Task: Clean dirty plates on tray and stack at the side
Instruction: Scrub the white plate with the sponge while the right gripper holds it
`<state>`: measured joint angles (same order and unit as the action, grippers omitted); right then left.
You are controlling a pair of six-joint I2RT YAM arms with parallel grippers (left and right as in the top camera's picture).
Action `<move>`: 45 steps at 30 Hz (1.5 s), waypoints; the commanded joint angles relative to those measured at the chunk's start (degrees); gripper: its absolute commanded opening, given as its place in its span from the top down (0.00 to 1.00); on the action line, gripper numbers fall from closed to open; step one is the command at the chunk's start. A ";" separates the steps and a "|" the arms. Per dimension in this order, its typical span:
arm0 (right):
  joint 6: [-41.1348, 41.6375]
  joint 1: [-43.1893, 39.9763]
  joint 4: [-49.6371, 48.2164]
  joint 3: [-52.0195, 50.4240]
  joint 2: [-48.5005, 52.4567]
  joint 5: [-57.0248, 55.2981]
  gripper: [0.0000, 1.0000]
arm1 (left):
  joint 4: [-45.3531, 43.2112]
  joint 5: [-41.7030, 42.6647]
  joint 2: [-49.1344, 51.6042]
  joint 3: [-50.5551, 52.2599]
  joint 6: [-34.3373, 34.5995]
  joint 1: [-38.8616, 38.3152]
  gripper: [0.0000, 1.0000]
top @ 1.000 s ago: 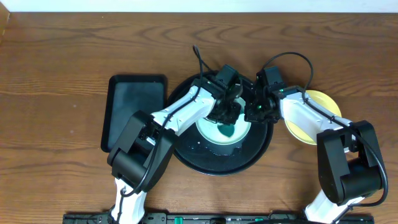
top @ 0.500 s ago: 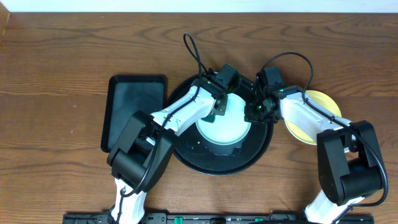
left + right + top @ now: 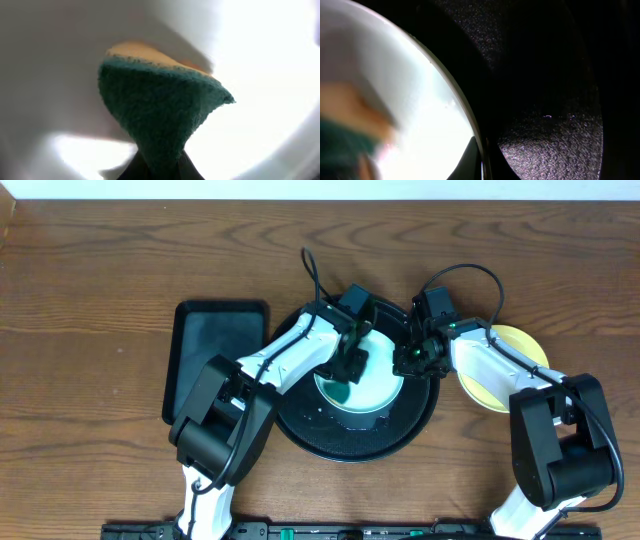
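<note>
Green sponge (image 3: 160, 110) against pale plate (image 3: 260, 60)

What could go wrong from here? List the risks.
1. The right claw seems to pinch only the rim of the pale mint-blue round plastic plate; scrubbing could twist it free.
2. The green sponge is folded in the left claw and may slip.

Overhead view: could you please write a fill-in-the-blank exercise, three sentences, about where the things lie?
1. The left end effector holds a green ____ on the pale mint-blue round plastic plate.
2. That plate lies in the large round ____ tray.
3. The pale yellow round plastic plate lies on the wooden table, to the ____ of this tray.
Missing words: sponge; black; right.
</note>
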<state>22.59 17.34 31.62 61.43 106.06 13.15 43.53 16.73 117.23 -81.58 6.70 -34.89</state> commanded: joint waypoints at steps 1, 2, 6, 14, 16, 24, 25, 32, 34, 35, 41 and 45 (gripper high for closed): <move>0.52 0.37 0.48 -0.92 0.94 -2.80 0.99 | 0.07 13.51 0.52 0.72 -6.95 -0.37 0.93; 0.52 0.37 0.48 -0.92 0.94 -2.78 0.99 | -0.39 13.44 0.52 0.72 -6.95 -0.35 0.93; 0.52 0.37 0.48 -0.92 0.94 -2.80 0.99 | -3.23 10.10 0.52 0.72 -6.84 -0.09 0.93; 0.52 0.37 0.52 -0.92 0.94 -2.78 0.99 | -10.93 -11.28 0.55 0.74 -1.14 -0.09 0.93; 0.52 0.37 0.52 -0.92 0.94 -2.78 0.99 | -12.72 -17.25 0.55 0.74 0.63 -0.09 0.93; 0.52 0.37 0.55 -0.92 0.94 -2.80 0.99 | -9.01 -28.35 0.55 0.74 7.61 -0.24 0.93; 0.52 0.37 0.55 -0.92 0.94 -2.80 0.99 | -7.37 -28.04 0.55 0.74 7.58 -0.33 0.93; 0.52 0.37 0.52 -0.92 0.94 -2.78 0.99 | 0.24 -9.18 0.55 0.74 1.46 -0.55 0.93; 0.55 0.37 0.52 -0.92 0.94 -2.78 0.99 | 0.59 -0.42 0.55 0.74 -2.71 -0.55 0.93; 0.52 0.37 0.52 -0.92 0.94 -2.78 0.99 | 0.57 3.32 0.52 0.74 -4.26 -0.55 0.93; 0.52 0.37 0.52 -0.92 0.94 -2.78 0.99 | -2.08 9.40 0.55 0.72 -6.27 -0.48 0.92; 0.52 0.37 0.55 -0.92 0.94 -2.78 0.99 | -6.60 6.78 0.52 0.72 -3.82 0.55 0.93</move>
<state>22.59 17.32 31.66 61.43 106.06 13.15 38.54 22.26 117.23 -81.21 2.61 -35.27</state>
